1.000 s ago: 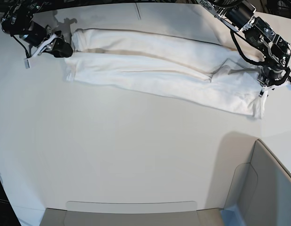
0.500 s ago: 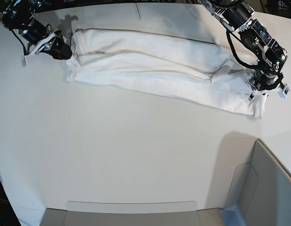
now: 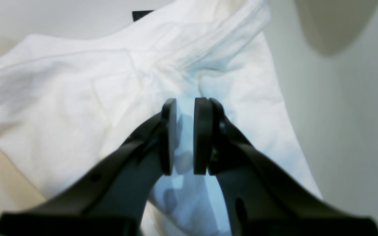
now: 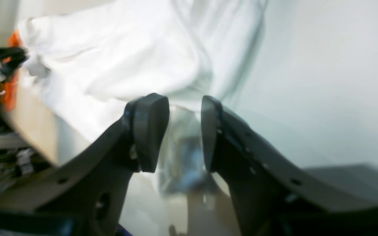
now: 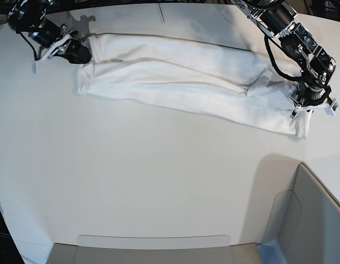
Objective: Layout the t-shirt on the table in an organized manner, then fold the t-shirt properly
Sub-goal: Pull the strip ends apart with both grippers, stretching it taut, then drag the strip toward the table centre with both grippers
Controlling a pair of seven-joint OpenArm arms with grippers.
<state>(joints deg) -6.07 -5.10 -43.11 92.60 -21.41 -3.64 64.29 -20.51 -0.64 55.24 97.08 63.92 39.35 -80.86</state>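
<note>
The left fingers (image 3: 185, 136) are standing with a narrow gap, holding nothing I can see, and are above the t-shirt's (image 5: 186, 82) end. The right fingers (image 4: 184, 134) — open wider and empty — are moving up to the other end. The shirt is lying as a long band on the surface (image 5: 159, 187); the next fold seems near.

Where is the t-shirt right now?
In the base view the t-shirt lies stretched across the far part of the table, between the right gripper and the left gripper.
</note>
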